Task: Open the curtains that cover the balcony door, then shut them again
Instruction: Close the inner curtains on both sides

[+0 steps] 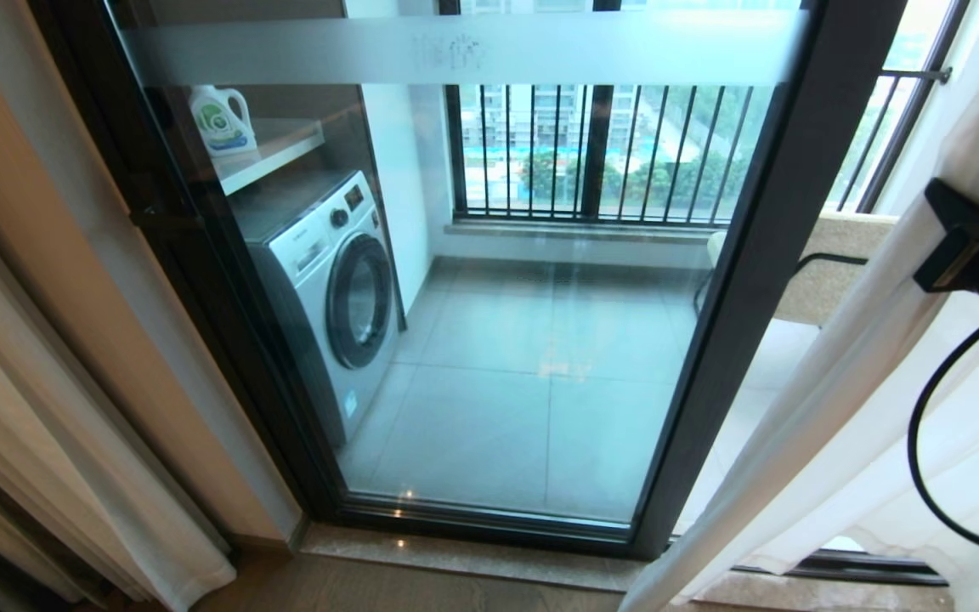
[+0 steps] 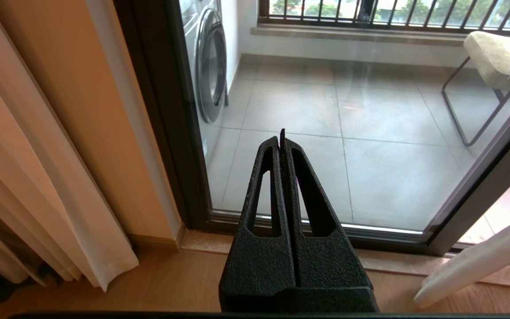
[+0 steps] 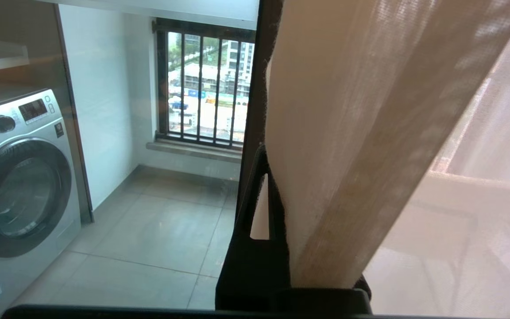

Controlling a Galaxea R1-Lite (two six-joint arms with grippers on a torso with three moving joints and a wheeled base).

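- Right gripper (image 3: 267,186): one finger draped over by the sheer curtain (image 3: 352,146); its tip is hidden.
- Chair (image 1: 838,263): largely screened by door frame (image 1: 761,280) and curtain.
- Detergent bottle (image 1: 219,119): label illegible.

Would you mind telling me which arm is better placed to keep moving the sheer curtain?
The right. The right gripper is shut on the sheer curtain's edge beside the balcony door. The left gripper is shut, empty and away from the fabric.
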